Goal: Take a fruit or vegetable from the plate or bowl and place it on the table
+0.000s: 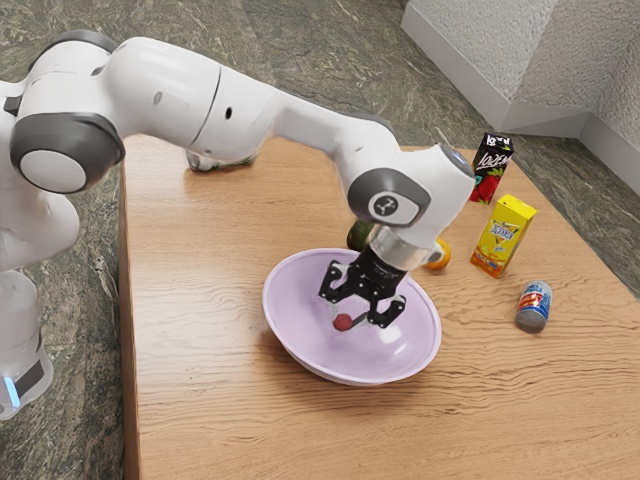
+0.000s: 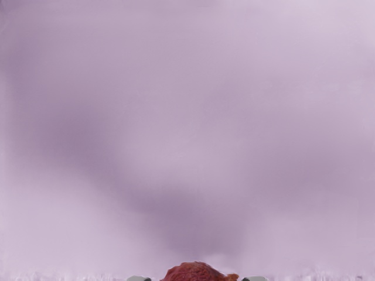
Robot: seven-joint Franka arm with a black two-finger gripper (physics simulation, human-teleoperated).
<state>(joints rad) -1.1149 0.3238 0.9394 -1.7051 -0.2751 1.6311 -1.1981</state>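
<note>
The black gripper (image 1: 349,318) is low inside the lilac bowl (image 1: 290,335) in the exterior view, its fingers apart. A small round red fruit (image 1: 343,322) lies at the bowl's inside, between the fingertips. The wrist view has the rough red top of the fruit (image 2: 193,273) at its lower edge, with the gripper (image 2: 197,279) showing a grey fingertip on either side of it. Narrow gaps separate the fingertips from the fruit, so the gripper is open around it.
Behind the bowl are a dark green item (image 1: 359,236) and an orange fruit (image 1: 438,256), both partly hidden by the arm. Toward the exterior view's right stand a yellow carton (image 1: 503,236), a dark carton (image 1: 490,168) and a can (image 1: 533,306) on the wooden table (image 1: 210,400).
</note>
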